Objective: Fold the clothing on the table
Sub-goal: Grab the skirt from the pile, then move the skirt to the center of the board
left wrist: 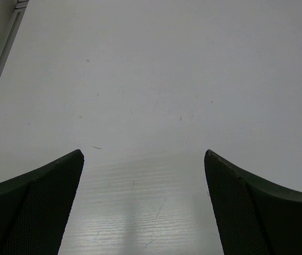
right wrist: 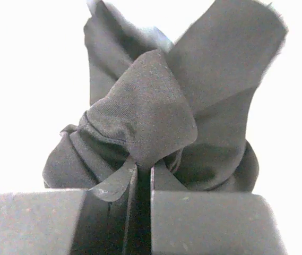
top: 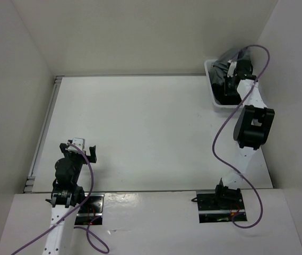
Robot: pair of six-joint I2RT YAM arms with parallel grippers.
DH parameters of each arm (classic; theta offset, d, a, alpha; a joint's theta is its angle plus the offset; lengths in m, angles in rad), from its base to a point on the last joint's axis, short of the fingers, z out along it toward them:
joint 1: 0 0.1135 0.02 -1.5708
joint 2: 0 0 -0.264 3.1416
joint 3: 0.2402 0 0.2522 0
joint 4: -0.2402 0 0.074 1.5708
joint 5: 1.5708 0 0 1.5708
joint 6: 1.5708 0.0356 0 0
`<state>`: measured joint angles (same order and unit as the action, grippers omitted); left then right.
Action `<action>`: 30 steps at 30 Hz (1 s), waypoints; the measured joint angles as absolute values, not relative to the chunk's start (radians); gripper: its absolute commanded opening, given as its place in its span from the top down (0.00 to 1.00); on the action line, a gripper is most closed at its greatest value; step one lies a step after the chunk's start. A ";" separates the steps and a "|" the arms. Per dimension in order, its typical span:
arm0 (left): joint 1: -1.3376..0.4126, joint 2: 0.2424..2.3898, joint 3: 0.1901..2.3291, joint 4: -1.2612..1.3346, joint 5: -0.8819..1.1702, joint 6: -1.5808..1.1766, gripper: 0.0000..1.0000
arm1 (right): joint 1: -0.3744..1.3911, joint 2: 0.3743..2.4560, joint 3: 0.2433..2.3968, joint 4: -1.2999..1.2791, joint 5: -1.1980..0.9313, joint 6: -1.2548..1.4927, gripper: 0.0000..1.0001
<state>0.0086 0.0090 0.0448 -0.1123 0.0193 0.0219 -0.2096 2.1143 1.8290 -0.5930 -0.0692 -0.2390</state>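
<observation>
Near side first: our left claw [top: 78,149] is spread wide and hangs over bare desk [top: 140,133] close to its base, with nothing between the fingers and nothing under it in the left wrist view. The middle of the desk has no garment on it. Far right corner: our right arm is stretched out into the white basket [top: 210,85] and its claw [right wrist: 141,175] is pressed almost together, pinching a fold of the clothing [right wrist: 151,106]. The black fabric is bunched into a wad above the fingers, with a loose flap sticking up. So the clothing is at the basket, not laid out on the desk. We read this as the fetch step, grip just made, folding not started. For the next move we'd lift straight up until the fabric clears the basket wall, carry it to the open middle of the desk, and lay it down so it can be spread. The pinch looks to be on a crumpled fold, not a hem or corner, so we expect it to hang in a clump. The left claw will likely have to find a second edge to pull it flat. From above we can't tell what else lies in the basket.
</observation>
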 measured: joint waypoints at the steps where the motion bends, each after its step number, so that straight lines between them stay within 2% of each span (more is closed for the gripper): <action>1: 0.009 0.009 0.045 -0.113 0.019 0.022 0.00 | -0.207 2.063 1.831 -0.614 -0.081 -0.241 1.00; 6: 0.009 0.009 0.045 -0.112 0.019 0.022 0.00 | -0.152 1.768 1.929 -0.680 -0.141 -0.245 1.00; 7: 0.009 0.009 0.045 -0.112 0.019 0.022 0.00 | -0.127 1.709 1.954 -0.680 -0.154 -0.246 0.94; 8: 0.009 0.009 0.045 -0.112 0.019 0.022 0.00 | -0.100 1.658 1.969 -0.678 -0.165 -0.249 0.72; 9: 0.009 0.009 0.045 -0.112 0.019 0.022 0.00 | -0.061 1.598 1.977 -0.676 -0.176 -0.250 0.04; 10: 0.009 0.009 0.045 -0.112 0.019 0.022 0.00 | -0.026 1.547 1.973 -0.670 -0.186 -0.247 0.01; 13: 0.009 0.009 0.045 -0.112 0.019 0.022 0.00 | 0.099 1.375 1.868 -0.625 -0.196 -0.262 0.01; 16: 0.009 0.009 0.045 -0.112 0.019 0.022 0.00 | 0.152 1.274 1.757 -0.612 -0.190 -0.261 0.01; 25: 0.009 0.009 0.045 -0.112 0.019 0.022 0.00 | 0.165 1.300 1.451 -0.614 -0.078 -0.233 0.01; 30: 0.009 0.009 0.045 -0.112 0.019 0.022 0.00 | 0.184 1.271 1.336 -0.659 -0.096 -0.230 0.01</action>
